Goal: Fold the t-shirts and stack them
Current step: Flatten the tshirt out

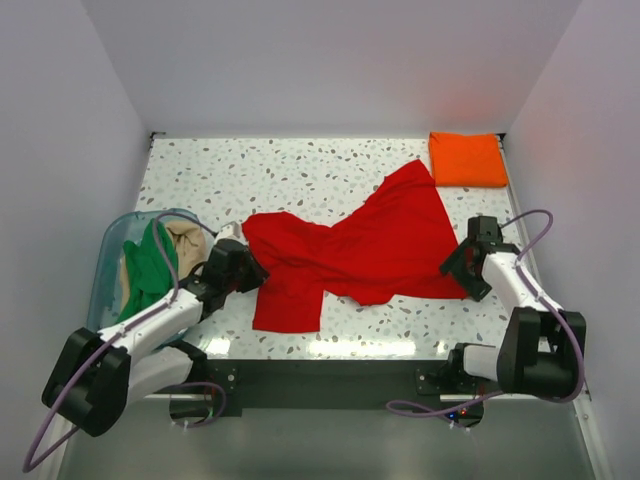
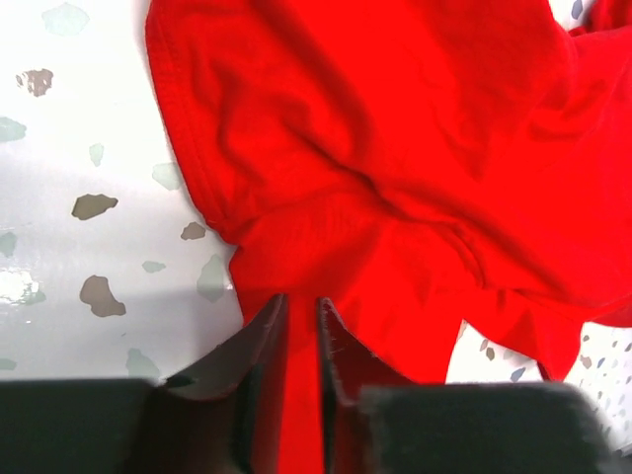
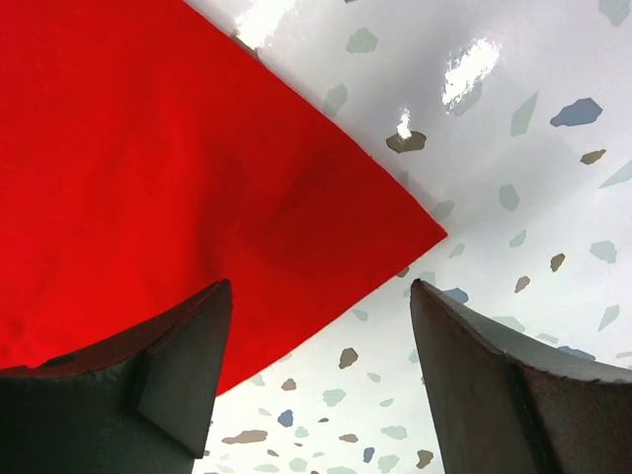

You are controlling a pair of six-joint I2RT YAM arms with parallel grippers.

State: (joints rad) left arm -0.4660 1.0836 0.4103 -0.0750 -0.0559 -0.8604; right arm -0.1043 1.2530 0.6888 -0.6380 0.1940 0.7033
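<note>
A bright red t-shirt [image 1: 370, 245] lies spread and rumpled across the middle of the speckled table. My left gripper [image 1: 243, 262] is at its left edge, slightly open just above the red cloth [image 2: 301, 395], holding nothing. My right gripper [image 1: 470, 262] is open just above the table at the shirt's right corner [image 3: 420, 232], holding nothing. A folded orange t-shirt [image 1: 467, 159] lies at the back right corner. Green [image 1: 148, 268] and tan [image 1: 187, 243] shirts sit bunched in the tub at the left.
A clear bluish plastic tub [image 1: 108, 270] stands at the table's left edge beside my left arm. White walls close in the table at the back and both sides. The dark front rail [image 1: 320, 375] carries both arm bases.
</note>
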